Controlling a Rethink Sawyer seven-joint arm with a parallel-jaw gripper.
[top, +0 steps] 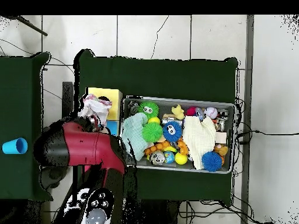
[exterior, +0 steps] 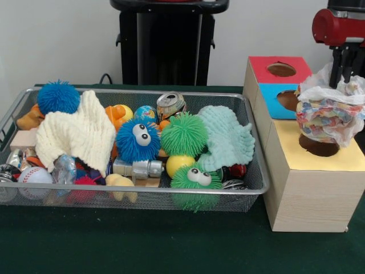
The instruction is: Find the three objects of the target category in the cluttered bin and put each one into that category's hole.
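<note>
The crinkly plastic bag [exterior: 328, 114] is hanging from the gripper by the dark hole [exterior: 319, 146] in the yellow top of the wooden box [exterior: 311, 197]. It is white and see-through, with pale colours showing inside it. You are seeing the red and black arm [exterior: 337, 25] hanging right above the bag. The gripper [exterior: 346, 73] is reaching down to the top of the bag, and its tips are closed on the bag.

Behind the yellow part, the box is showing a blue hole [exterior: 288, 100] and a red hole [exterior: 281, 69].

The wire bin [exterior: 142, 197] is standing just beside the box on the green bench [exterior: 171, 245]. It is holding lots of toys: a blue fuzzy ball with eyes [exterior: 138, 140], a green fuzzy ball [exterior: 183, 135], a cream cloth [exterior: 77, 134], a pale green cloth [exterior: 228, 137], a crushed can [exterior: 171, 104] and a baseball [exterior: 34, 176].

From above, you are seeing a blue cup [top: 14, 146] well apart on another bench.
</note>
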